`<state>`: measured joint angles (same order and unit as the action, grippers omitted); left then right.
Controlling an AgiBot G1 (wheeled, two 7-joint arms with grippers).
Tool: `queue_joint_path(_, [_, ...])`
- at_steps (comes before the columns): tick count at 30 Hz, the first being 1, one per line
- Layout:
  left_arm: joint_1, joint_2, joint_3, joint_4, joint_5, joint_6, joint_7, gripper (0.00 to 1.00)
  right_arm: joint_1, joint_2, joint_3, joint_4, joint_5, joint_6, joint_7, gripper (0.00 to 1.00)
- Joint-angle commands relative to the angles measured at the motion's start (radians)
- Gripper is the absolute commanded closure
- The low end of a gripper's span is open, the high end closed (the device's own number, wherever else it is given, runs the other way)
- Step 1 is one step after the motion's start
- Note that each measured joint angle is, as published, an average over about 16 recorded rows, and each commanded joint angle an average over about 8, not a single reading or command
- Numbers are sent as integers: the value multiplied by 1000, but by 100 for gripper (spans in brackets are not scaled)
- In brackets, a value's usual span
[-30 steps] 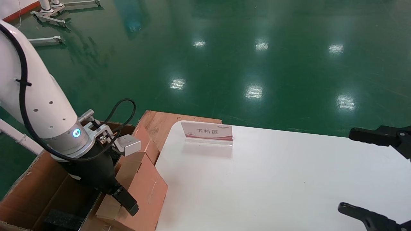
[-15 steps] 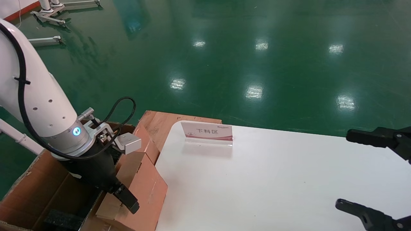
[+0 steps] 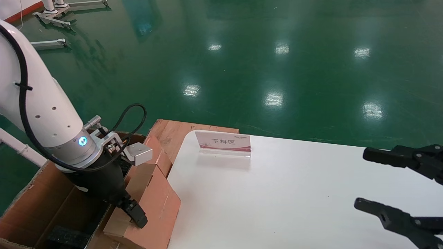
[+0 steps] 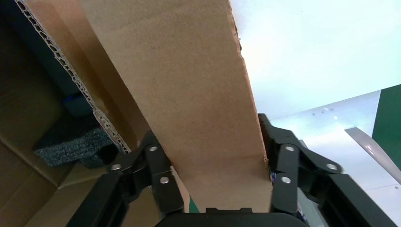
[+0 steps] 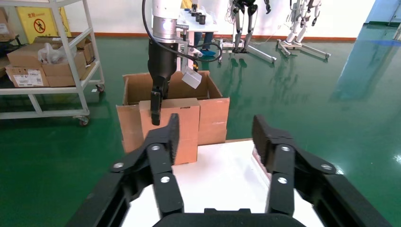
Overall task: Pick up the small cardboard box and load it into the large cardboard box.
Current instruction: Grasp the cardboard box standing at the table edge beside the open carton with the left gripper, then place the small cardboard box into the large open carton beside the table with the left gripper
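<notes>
Small cardboard box: The small cardboard box (image 3: 155,200) is tilted, reddish-brown face up and pale end flap low. It sits at the side of the large cardboard box (image 3: 31,193) that faces the surface's left edge. Whether it has cleared that wall I cannot tell.
Grip: The left pincer (image 3: 136,216) is closing on the small cardboard box, one finger on each broad face, as the left wrist view shows. The grip looks suited to carrying the carton edge-down through the opening.
Large box: Its long flaps stand up and a black foam block (image 4: 71,142) lies inside, just beside the carton. The foam probably limits where the carton can settle.
Step in hand: By my judgement this is the grasp of the small cardboard box, with the lift not yet done.
Risk: The carton could catch on the upright flap or the foam.
Right pincer: The right pincer (image 3: 360,178) hovers spread wide and empty near the right edge of the surface (image 3: 277,193), well apart from the boxes.
Around: A sign stand (image 3: 223,141) sits near the surface's far left corner, with a wooden board (image 3: 173,129) behind it.
</notes>
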<state>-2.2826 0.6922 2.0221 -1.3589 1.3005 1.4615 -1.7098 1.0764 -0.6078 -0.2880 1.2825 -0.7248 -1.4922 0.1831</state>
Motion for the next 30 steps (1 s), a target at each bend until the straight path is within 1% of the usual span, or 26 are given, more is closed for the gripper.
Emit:
queue_joint_path(1, [0,0,0,0,0,0,0,100,0,0,0,0,0,0,0,100])
queue_joint_path(9, [0,2,-1,5,-1,-1,2,100,0,0,0,0,0,0,0,100])
queue_joint_path(13, [1,3,-6,19,-5,-7,21,100,0,0,0,0,0,0,0,100])
queue_joint_path(14, [0,3,-9,22,-7,-9,28,100,0,0,0,0,0,0,0,97])
queue_joint_path(17, [-14,-6,-22,25,-14,-20,51,100,0,0,0,-1,0,0,0,60])
queue_joint_path(21, [-60,-27,-49,22,-17,-26,78,100,1,0,-1,-1,0,0,-1,10])
queue_joint_path(22, [-77,-33,-57,22,-17,-27,85,100,1,0,-1,-1,0,0,-1,0])
queue_joint_path(30, [-263,-87,-135,24,21,-15,148,100,1,0,-1,-1,1,0,-1,0])
